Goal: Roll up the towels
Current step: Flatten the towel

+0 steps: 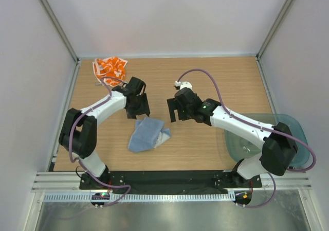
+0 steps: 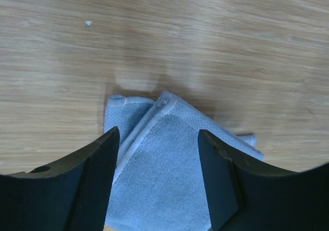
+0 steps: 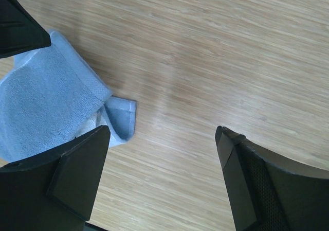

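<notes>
Blue terry towel (image 1: 146, 134) loosely folded, rumpled | wood-grain table (image 1: 216, 76) | left claw (image 2: 158, 134) apart | right claw (image 3: 163, 133) apart

arms (image 1: 103, 106): white links, black joints | cables (image 1: 197, 70): purple | fingers (image 2: 87, 179): black

Wood-grain table (image 1: 236, 82) w/ plain white walls (image 1: 169, 15) on 3 sides, even light.

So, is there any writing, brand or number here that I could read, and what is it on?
No text can be read.
The blue towel shows no label.
The orange towel bears a white pattern, too small to tell whether it holds letters.
The wooden table carries no writing.
</notes>
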Controlling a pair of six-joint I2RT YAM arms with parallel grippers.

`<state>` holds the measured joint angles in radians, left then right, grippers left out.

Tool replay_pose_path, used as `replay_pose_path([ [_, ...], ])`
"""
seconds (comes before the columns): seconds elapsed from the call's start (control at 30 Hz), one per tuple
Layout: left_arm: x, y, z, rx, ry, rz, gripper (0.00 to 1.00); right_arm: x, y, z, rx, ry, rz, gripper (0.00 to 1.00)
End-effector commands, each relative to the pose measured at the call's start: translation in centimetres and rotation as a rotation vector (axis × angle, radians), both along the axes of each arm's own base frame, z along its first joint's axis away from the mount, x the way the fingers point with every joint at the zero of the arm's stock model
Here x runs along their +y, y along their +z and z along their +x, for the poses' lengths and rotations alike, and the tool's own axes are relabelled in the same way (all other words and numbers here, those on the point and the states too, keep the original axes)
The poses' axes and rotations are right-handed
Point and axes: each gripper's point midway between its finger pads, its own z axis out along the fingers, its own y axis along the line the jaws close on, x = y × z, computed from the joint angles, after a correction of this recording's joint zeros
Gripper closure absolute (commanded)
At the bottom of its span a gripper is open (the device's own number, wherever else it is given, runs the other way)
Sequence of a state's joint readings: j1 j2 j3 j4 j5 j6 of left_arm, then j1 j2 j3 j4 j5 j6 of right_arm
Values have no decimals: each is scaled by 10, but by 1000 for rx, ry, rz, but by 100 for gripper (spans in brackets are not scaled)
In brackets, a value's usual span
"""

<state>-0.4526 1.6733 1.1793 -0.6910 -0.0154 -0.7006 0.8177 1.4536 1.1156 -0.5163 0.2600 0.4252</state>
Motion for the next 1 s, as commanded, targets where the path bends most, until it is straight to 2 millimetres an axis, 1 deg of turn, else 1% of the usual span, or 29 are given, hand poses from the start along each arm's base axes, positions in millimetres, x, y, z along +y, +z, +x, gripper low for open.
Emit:
replay_pose_path([
  [0.0,-10,-7,7,-10,-1,-20,37,-5,-5,-1,18,-16,2,9],
  [0.07,-11,-16,4,10,-3,-13,37,-7,-7,-1,22,-19,2,9],
  [0.1,-17,-19,2,23,-16,-38,38,-7,-8,-2,23,-17,1,9],
  [0.17,-20,-26,-3,44,-23,-40,40,-8,-9,-1,27,-20,0,9],
  [0.27,-25,-30,-4,49,-29,-56,43,-10,-11,1,32,-26,-4,9],
  [0.33,-28,-31,-5,52,-34,-68,49,-11,-13,1,34,-27,-9,10],
  [0.37,-29,-32,-5,54,-35,-72,56,-11,-13,1,34,-28,-8,10],
  [0.43,-29,-31,-4,52,-33,-74,67,-12,-14,1,37,-32,-11,11],
  [0.47,-29,-29,-4,49,-29,-76,78,-12,-13,1,35,-34,-10,11],
  [0.53,-28,-23,0,32,-23,-69,83,-13,-13,0,33,-36,-10,11],
  [0.57,-24,-21,0,29,-17,-48,86,-13,-12,0,34,-35,-10,11],
  [0.6,-23,-14,3,11,-18,-40,93,-14,-12,1,33,-40,-12,11],
  [0.63,-26,0,10,-20,-24,-44,97,-14,-11,1,29,-39,-12,11],
  [0.67,-20,7,11,-31,-16,-7,100,-16,-10,0,29,-41,-14,11],
  [0.73,-21,35,19,-85,-35,-4,100,-18,-5,3,14,-52,-19,11],
  [0.77,-27,63,33,-146,-38,-24,99,-21,-2,3,7,-60,-28,11],
  [0.8,-26,77,30,-149,-49,-16,100,-24,0,5,2,-71,-32,11],
  [0.83,-30,95,31,-187,-74,-20,100,-28,9,9,-19,-87,-33,11],
  [0.87,-38,132,42,-265,-83,-52,100,-31,11,8,-19,-95,-40,11],
  [0.9,-38,146,38,-275,-93,-48,100,-34,15,9,-28,-105,-43,11],
  [0.93,-44,166,36,-311,-127,-56,100,-39,24,13,-49,-127,-44,11],
  [0.97,-51,201,41,-381,-139,-87,100,-44,32,12,-61,-141,-42,10],
])
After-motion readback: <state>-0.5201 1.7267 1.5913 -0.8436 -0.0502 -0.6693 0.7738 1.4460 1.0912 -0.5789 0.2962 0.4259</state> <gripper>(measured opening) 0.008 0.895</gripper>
